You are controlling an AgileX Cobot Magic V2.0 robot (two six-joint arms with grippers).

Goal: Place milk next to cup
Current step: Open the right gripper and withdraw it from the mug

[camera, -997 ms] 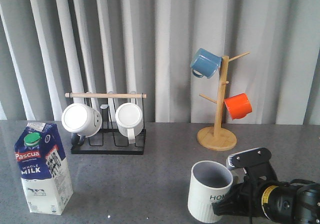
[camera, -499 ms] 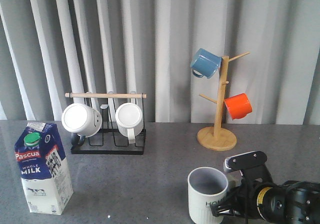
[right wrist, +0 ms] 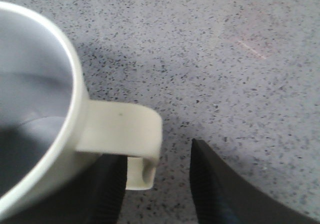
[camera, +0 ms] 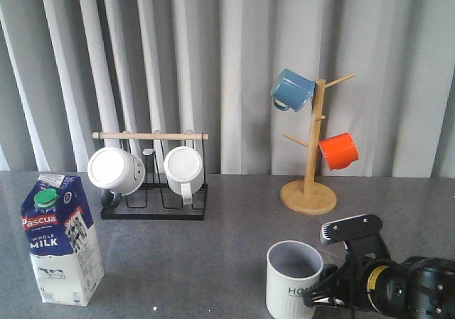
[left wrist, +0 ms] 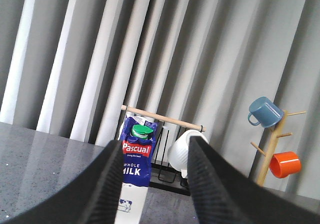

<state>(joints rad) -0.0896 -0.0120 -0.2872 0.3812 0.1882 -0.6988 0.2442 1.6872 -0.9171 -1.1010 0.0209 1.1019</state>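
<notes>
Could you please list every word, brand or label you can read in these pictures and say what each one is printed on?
"Pascua": red band on the milk carton.
"WHOLE MILK": white lettering below that band, on the same carton.
"HOM": dark letters on the ribbed mug; the rest is hidden by the right gripper.
Too small to read: the fine print on the carton's side panel and the yellow sticker on the right arm.

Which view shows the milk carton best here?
The front view: the milk stands whole and upright on the table's left, label readable. The left wrist view shows the milk between the open left gripper's fingers, its bottom cut off. The right wrist view shows only the cup.
</notes>
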